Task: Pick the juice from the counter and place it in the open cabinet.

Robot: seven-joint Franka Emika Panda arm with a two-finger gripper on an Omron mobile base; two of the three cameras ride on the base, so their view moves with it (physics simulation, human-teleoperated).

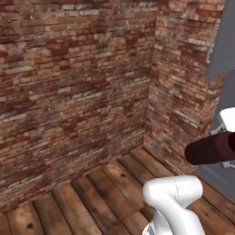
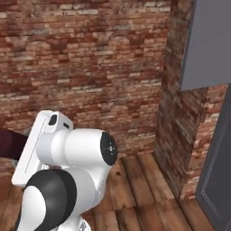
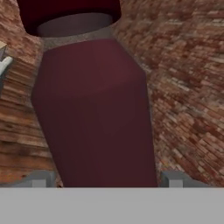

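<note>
The juice [image 3: 94, 109], a dark maroon bottle with a narrower neck and dark cap, is held between my two fingertips [image 3: 39, 179]. My gripper [image 3: 106, 179] is shut on its body. In the left base view the juice [image 1: 209, 149] lies sideways in the air at the right edge, with the gripper [image 1: 229, 144] around its far end. In the right base view a bit of the juice [image 2: 9, 142] pokes out at the left, behind my arm. The open cabinet [image 2: 210, 40] is dark grey, and its door [image 2: 219, 180] stands at the right edge. The counter is out of view.
Red brick walls [image 1: 73, 87] meet in a corner straight ahead. A dark plank floor [image 1: 105, 193] lies below. The cabinet's grey panels [image 1: 225, 41] rise at the right of the left base view. My white arm [image 2: 67, 176] blocks the lower left of the right base view.
</note>
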